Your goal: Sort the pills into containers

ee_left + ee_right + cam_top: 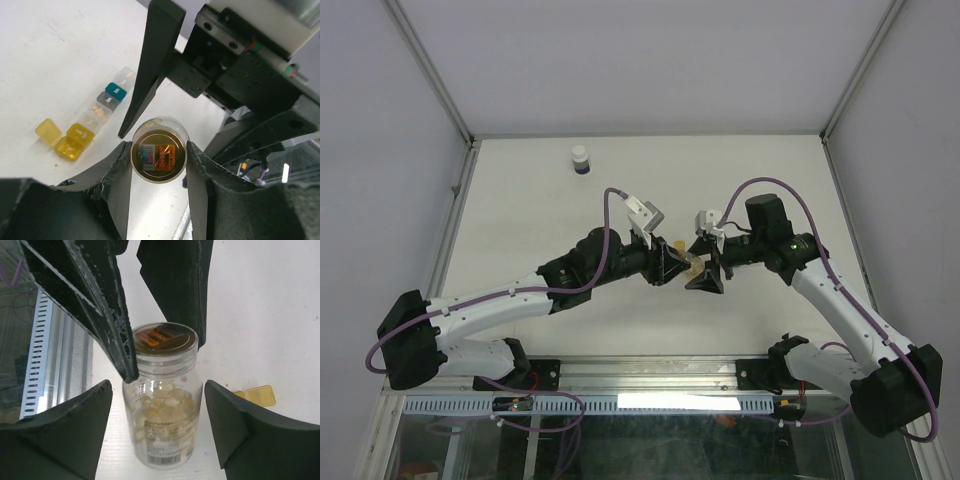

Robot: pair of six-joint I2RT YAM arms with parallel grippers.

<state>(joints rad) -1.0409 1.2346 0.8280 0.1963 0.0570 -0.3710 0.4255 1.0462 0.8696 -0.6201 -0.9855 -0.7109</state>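
A clear bottle (162, 410) holds pale yellow pills (167, 395). My left gripper (159, 150) is shut on its round clear cap (160, 156), one finger pressed against each side. My right gripper (157, 387) is open, its fingers (75, 430) standing apart on both sides of the bottle's body with a gap on each side. The bottle is held above the table. The containers (95, 117) lie on the table to the left in the left wrist view: a strip with yellow, clear, grey and teal compartments, the yellow lid (48, 131) flipped open.
A small white-capped, dark-bottomed bottle (580, 160) stands at the back left of the white table (520, 200). Both arms meet near the table's middle, left gripper (670, 265) facing right gripper (705, 272). A metal rail (650, 372) runs along the near edge.
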